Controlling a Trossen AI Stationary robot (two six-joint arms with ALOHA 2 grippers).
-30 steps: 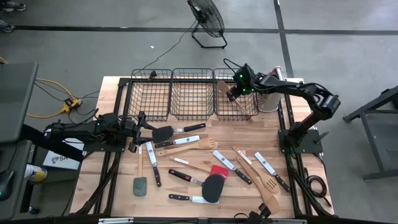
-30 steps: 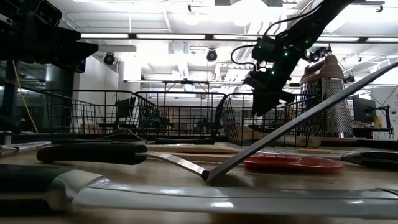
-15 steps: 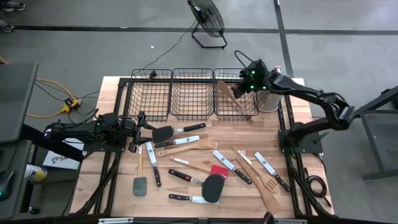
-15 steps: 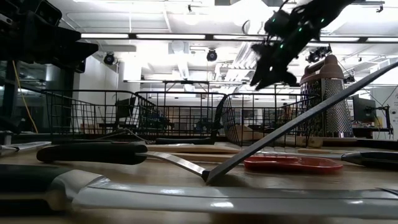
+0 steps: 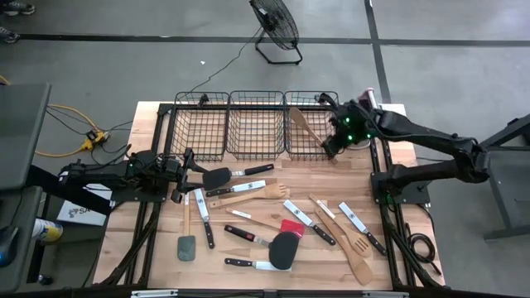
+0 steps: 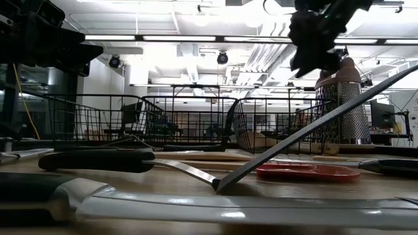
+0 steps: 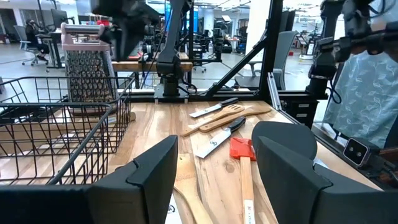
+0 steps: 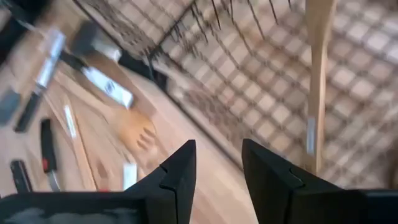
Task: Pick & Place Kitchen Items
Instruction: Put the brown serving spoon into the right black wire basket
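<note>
Right gripper (image 5: 333,146) hung over the front right corner of the right-hand basket (image 5: 291,141), fingers (image 8: 177,180) apart with nothing between them. Seen from table height as a dark shape (image 6: 315,39) high above the basket wire, beside the box grater (image 6: 344,104). Inside that basket lay one wooden spatula (image 5: 305,126), slanted from the back rail toward the front right corner; same pale handle (image 8: 317,74) showed through the mesh in the right wrist view.

Left gripper (image 5: 187,165) hung well above the left side of the table (image 5: 397,207), pointed along the front of the baskets, fingers (image 7: 146,177) spread and empty. Just ahead of it sat a black spatula (image 5: 217,177) with a knife (image 5: 252,170) alongside.

Rest of the utensils scattered across the boards in front of the baskets: a wooden fork-like spatula (image 5: 252,195), a grey spatula (image 5: 186,247) near the front left, a big black turner (image 5: 283,250) by the front edge, a red-headed spatula (image 5: 291,226) touching it, more knives (image 5: 352,218) and a slotted wooden spatula (image 5: 358,248) over on the right. Middle basket (image 5: 257,128) and left basket (image 5: 199,128) held nothing visible. Fan (image 5: 275,25) stood on the floor behind the table.
</note>
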